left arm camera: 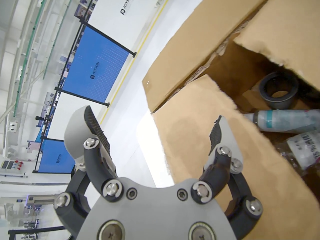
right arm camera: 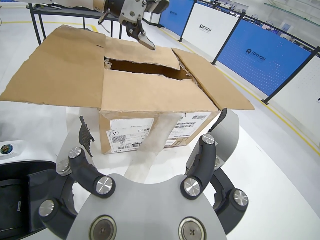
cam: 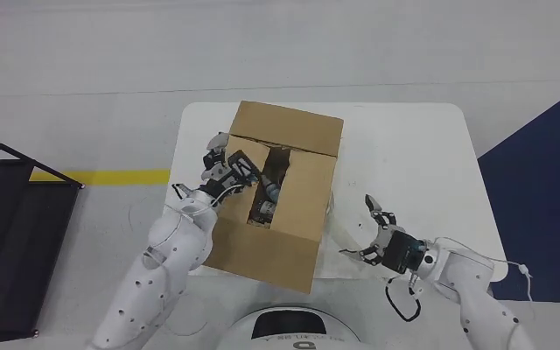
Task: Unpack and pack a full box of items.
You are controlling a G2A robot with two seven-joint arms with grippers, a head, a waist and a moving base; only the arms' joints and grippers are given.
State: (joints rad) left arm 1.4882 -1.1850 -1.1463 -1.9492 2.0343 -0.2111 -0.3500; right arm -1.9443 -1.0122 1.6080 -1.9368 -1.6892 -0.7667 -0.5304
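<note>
Cardboard box (cam: 289, 127) part-open, left claw (left arm camera: 153, 121) spread above it, right claw (right arm camera: 153, 121) spread beside it

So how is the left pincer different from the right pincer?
The left pincer is up at the top flaps of the box, beside the opening; the right pincer is off to the side, low over the table, apart from the box. The left pincer points at a flap; the right pincer faces the labelled side. Both are open and empty.
</note>
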